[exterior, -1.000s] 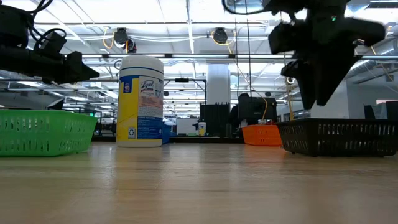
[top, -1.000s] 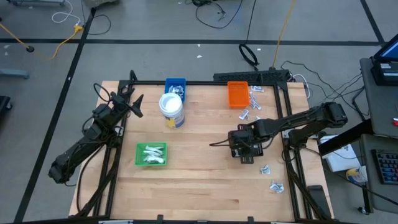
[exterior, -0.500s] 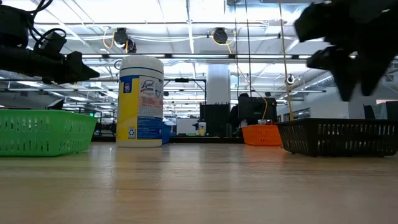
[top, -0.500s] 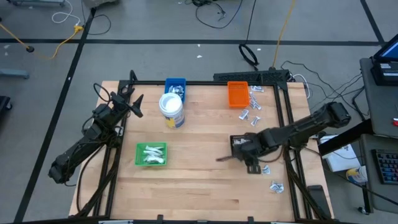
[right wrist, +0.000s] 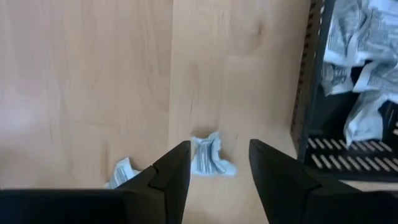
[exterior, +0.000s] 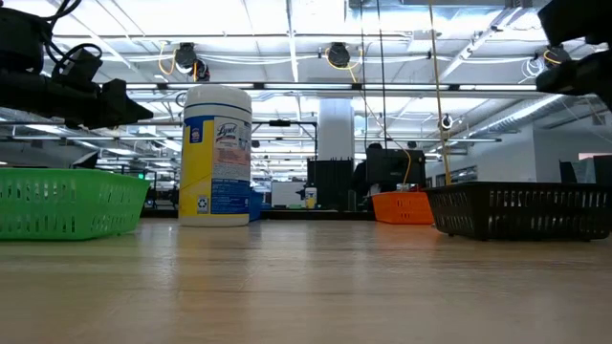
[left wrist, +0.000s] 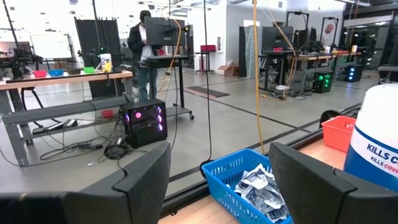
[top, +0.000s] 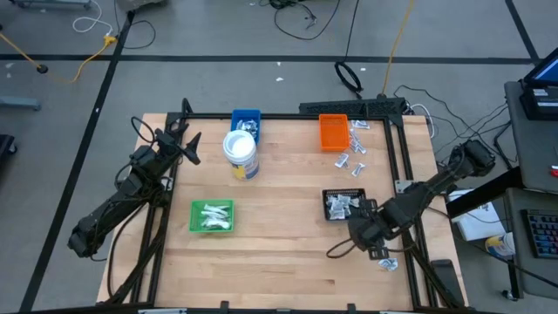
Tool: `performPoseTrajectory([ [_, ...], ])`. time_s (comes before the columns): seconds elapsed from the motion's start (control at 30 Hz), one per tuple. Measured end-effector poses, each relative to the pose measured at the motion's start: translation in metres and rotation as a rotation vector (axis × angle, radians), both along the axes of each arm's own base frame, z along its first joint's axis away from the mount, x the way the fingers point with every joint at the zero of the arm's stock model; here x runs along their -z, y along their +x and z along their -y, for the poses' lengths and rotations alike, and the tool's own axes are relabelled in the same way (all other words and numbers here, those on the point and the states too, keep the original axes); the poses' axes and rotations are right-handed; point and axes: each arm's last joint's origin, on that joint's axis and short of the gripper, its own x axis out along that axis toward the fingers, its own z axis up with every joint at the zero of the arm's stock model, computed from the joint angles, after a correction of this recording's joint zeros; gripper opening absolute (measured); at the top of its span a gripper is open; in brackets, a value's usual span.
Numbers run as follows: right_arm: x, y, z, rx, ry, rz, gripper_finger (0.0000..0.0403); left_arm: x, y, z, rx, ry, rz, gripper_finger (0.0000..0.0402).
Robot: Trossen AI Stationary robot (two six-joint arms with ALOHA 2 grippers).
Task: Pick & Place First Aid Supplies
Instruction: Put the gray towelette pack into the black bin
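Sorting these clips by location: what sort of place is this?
Probably a robotics lab or workshop. Beyond the wooden table lie floor cables, workbenches with monitors, and a person standing at one, under an open industrial ceiling.

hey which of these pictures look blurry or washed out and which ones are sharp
Low view: the ceiling lights blow out to white; the wipes tub is sharp, the near tabletop soft. Right wrist view: soft overall, and the dark fingers are blurred, though the crumpled packet between them still reads. Left wrist view: the far room is clear, the blue tray fairly crisp. High view: even light, no glare.
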Motion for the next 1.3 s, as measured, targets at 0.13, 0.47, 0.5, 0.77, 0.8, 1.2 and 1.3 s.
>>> performPoseTrajectory([
  [0.13, 0.0, -0.009, 0.0, 0.02, 0.0, -0.009, 0.0155, 0.0, 0.0, 0.0, 0.0, 0.0, 0.0, 0.0274],
  [0.47, 0.015, -0.023, 0.004, 0.084, -0.027, -0.063, 0.0155, 0.0, 0.0, 0.0, 0.0, 0.0, 0.0, 0.0273],
  [0.5, 0.019, -0.024, 0.004, 0.091, -0.032, -0.075, 0.0155, 0.0, 0.0, 0.0, 0.0, 0.0, 0.0, 0.0274],
  [0.77, 0.044, -0.033, 0.002, 0.061, 0.004, -0.101, 0.0155, 0.0, 0.0, 0.0, 0.0, 0.0, 0.0, 0.0274],
  [0.8, 0.046, -0.034, 0.001, 0.055, 0.008, -0.096, 0.0155, 0.0, 0.0, 0.0, 0.0, 0.0, 0.0, 0.0274],
  [1.2, 0.077, -0.031, -0.001, 0.019, -0.016, -0.079, 0.0154, 0.0, 0.0, 0.0, 0.0, 0.0, 0.0, 0.0273],
  [1.3, 0.078, -0.03, -0.002, -0.003, -0.011, -0.071, 0.0135, 0.0, 0.0, 0.0, 0.0, 0.0, 0.0, 0.0274],
])
